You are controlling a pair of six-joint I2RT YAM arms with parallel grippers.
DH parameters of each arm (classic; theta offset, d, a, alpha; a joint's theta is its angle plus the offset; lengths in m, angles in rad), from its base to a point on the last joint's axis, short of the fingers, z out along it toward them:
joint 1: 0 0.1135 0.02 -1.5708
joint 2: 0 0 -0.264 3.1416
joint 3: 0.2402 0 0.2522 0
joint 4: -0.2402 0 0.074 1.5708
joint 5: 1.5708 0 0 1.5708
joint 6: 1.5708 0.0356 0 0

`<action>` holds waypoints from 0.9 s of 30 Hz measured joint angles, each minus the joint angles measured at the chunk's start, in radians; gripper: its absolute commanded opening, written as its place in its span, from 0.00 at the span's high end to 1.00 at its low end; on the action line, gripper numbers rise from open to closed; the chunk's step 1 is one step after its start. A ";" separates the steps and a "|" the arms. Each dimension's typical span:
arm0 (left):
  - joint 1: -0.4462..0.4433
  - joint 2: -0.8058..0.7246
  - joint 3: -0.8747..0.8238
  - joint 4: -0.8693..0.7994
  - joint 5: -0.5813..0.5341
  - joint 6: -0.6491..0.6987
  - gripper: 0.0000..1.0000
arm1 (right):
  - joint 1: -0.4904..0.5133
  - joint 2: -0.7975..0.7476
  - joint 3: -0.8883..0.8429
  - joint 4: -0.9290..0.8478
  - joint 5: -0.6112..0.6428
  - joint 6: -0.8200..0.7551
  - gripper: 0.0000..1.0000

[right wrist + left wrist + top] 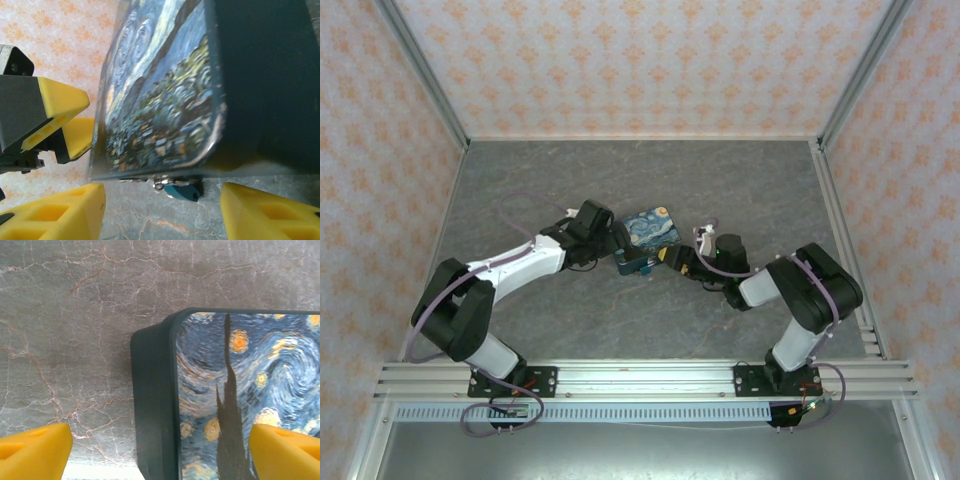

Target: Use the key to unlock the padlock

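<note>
The key [182, 191], with a teal head and a metal ring, hangs at the near edge of the blue starry-print box [165, 85]. The padlock is hidden; I cannot make it out under that edge. My right gripper [162, 216] is open, its yellow fingers [55, 215] standing either side of the key and touching nothing. My left gripper [160, 454] is open wide, straddling a corner of the box [240, 390] without closing on it. From above, the left gripper [616, 246] and right gripper [677, 262] flank the box [650, 228].
The grey marbled table [650, 330] has free room in front of and behind the box. Patterned walls [380, 150] and metal frame posts [840, 210] enclose it on three sides. The left gripper's yellow fingers [62, 107] stand close to the box's left end.
</note>
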 measured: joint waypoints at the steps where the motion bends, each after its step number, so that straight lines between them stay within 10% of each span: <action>1: 0.000 0.006 0.000 0.002 0.000 0.000 0.09 | 0.000 0.011 0.012 0.001 0.000 0.001 0.38; 27: 0.000 0.027 -0.011 0.023 -0.001 -0.026 0.09 | 0.000 0.100 0.093 0.013 -0.016 -0.093 0.39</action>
